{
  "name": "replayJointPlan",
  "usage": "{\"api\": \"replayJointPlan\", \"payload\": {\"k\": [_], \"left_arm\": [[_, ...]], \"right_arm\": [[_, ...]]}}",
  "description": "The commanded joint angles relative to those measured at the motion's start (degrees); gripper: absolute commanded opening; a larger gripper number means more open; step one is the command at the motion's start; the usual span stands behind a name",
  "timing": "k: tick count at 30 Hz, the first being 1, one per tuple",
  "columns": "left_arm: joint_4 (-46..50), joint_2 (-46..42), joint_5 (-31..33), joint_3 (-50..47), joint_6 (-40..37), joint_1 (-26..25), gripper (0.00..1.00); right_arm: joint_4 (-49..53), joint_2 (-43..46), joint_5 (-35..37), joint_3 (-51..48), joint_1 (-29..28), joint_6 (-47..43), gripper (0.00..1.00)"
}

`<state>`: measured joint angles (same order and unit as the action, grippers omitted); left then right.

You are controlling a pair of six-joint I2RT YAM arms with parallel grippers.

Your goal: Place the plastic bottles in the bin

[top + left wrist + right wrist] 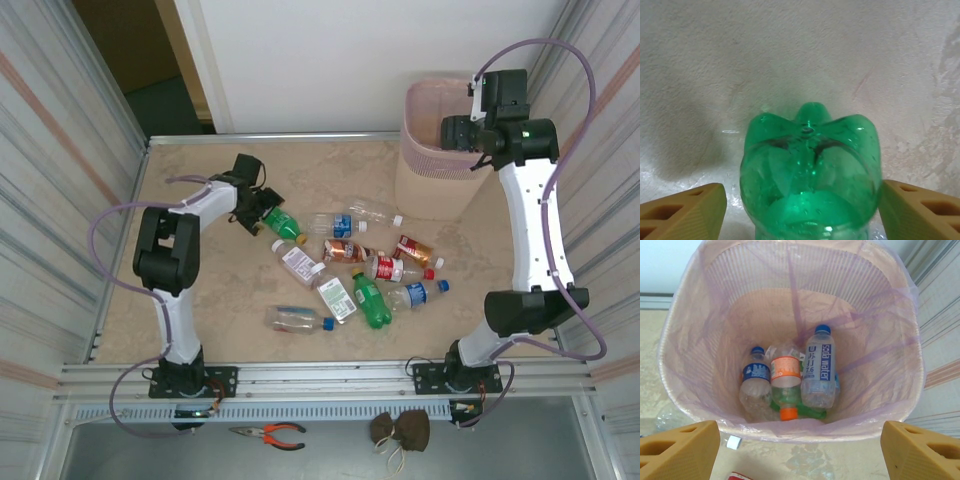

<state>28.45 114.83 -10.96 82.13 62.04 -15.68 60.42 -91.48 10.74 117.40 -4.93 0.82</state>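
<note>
Several plastic bottles lie scattered mid-table, among them a brown-labelled one [346, 250] and a green one [371, 300]. Another green bottle [285, 225] lies at the left of the group, and my left gripper [262, 205] is down at its base. In the left wrist view that bottle's lobed bottom [807, 165] sits between the fingers of the left gripper [802, 200]; the right finger [920, 210] touches it and the left stands slightly off. My right gripper [800, 440] hovers open and empty over the pink bin [920, 365], which holds several bottles, including a soda-water one [818, 367].
The bin [412, 150] stands at the far right corner with a thin plastic liner. Corrugated walls close in both sides. Pliers [268, 433] and a brown pouch [400, 430] lie on the ledge below the arm bases. A white bottle cap [733, 441] lies close to the bin's base.
</note>
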Motion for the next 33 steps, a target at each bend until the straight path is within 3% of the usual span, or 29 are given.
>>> {"api": "replayJointPlan", "payload": {"k": [1, 9, 21, 26, 33], "left_arm": [[-0.2, 1.1, -1.2, 1.3, 2.6, 0.8, 0.74], [-1.8, 0.3, -1.3, 0.0, 3.5, 1.0, 0.63], [-1.8, -9.7, -0.1, -2.9, -0.5, 2.3, 0.6], [-3.5, -16.6, 0.0, -4.6, -6.0, 2.4, 0.59], [-12.9, -28.6, -3.7, -8.8, -16.4, 2.2, 0.55]], "right_arm": [[-0.3, 2.3, 1.2, -0.9, -0.4, -1.0, 0.83], [-0.2, 3.7, 1.6, -2.0, -0.4, -1.3, 0.82], [-0.8, 5.7, -0.1, -2.2, -1.3, -0.5, 0.82], [-2.8, 7.3, -5.3, -4.1, -2.1, 0.8, 0.82], [-11.3, 11.9, -18.2, -12.3, -3.4, 3.8, 0.81]]}}
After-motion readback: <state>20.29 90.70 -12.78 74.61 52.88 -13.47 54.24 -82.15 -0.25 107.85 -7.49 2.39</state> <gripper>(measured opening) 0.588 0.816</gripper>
